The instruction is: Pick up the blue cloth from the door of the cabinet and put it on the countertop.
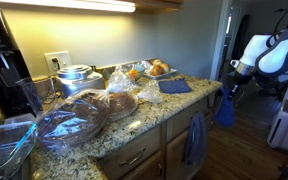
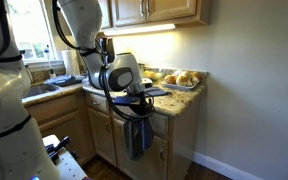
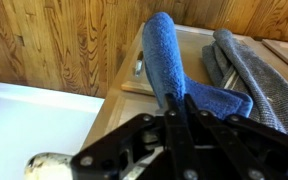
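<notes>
My gripper (image 3: 179,108) is shut on the blue cloth (image 3: 169,55), pinching a fold that rises from between the fingers. In an exterior view the cloth (image 1: 225,108) hangs limp from the gripper (image 1: 231,92), off the end of the cabinets and below the countertop (image 1: 134,125) level. The other exterior view shows the gripper (image 2: 139,102) in front of the counter end (image 2: 182,100), with cloth hanging beneath it (image 2: 137,135). The wooden cabinet door (image 3: 192,40) lies behind the cloth in the wrist view.
A duller slate-blue towel (image 1: 194,140) (image 3: 252,75) hangs on the door beside the cloth. A small folded dark-blue cloth (image 1: 174,87), bagged bread (image 1: 79,118), pastries (image 1: 156,69), a pot (image 1: 76,78) and a coffee maker (image 1: 4,60) crowd the countertop. A wall stands past the counter end (image 2: 244,90).
</notes>
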